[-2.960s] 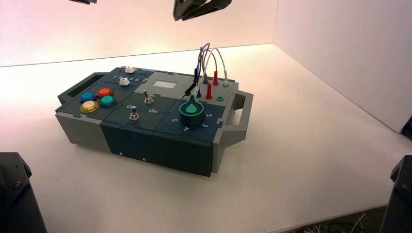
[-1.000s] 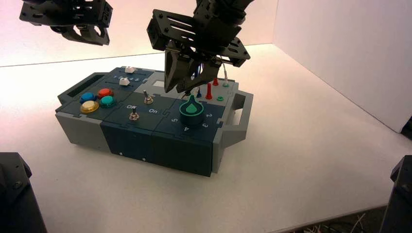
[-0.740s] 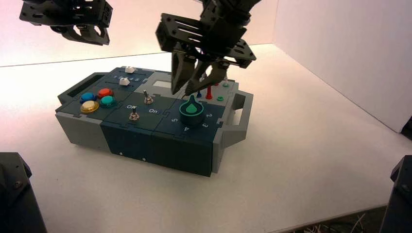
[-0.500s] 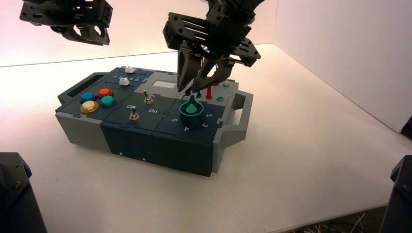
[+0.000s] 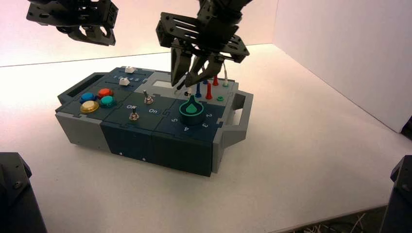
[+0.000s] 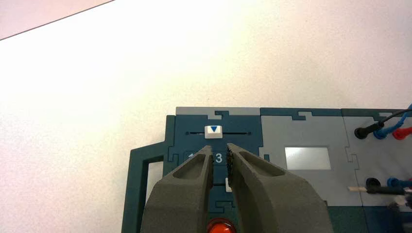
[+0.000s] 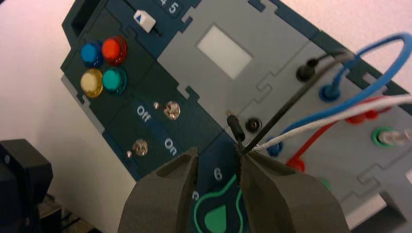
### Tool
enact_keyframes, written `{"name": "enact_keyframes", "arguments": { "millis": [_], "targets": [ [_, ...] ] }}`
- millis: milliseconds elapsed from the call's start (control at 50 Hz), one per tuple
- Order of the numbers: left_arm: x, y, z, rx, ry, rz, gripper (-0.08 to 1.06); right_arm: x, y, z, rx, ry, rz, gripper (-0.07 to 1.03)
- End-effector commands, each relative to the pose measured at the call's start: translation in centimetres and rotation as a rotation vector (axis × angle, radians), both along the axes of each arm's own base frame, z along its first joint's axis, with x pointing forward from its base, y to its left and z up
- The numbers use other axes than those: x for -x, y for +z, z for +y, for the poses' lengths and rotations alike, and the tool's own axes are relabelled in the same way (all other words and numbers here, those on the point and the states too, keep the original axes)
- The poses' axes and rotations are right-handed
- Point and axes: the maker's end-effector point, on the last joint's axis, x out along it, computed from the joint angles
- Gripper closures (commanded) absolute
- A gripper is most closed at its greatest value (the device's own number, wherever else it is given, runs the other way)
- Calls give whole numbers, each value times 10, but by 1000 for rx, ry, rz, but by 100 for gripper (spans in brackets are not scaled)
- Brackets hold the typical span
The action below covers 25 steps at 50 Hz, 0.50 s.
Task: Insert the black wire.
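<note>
Right gripper hangs over the box, above the knob end of the wire panel, released, its jaws standing wide apart. The black wire arches between its two ends: one plug sits in the far black socket, while the loose black plug is out on the panel side, its bare tip showing, just beside the near black socket, which stands open. That loose plug lies by the tip of one finger; whether they touch, I can't tell.

Both blue sockets are filled with the plugs of the blue wire, and the red sockets hold the red plugs. The far green socket has the white wire's plug in it; where that white wire ends near the gripper, I can't make out. Left gripper waits above the slider end of the box, its fingers a narrow gap apart.
</note>
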Motion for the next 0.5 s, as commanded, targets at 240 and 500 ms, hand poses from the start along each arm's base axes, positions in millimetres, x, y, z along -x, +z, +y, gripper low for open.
{"name": "enact_keyframes", "arguments": {
  "millis": [240, 500],
  "targets": [
    [-8, 12, -4, 7, -9, -39, 80, -13, 14, 11, -28, 5, -33, 56],
    [-8, 12, -4, 6, -10, -41, 80, -19, 17, 8, -24, -1, -37, 56]
  ]
}}
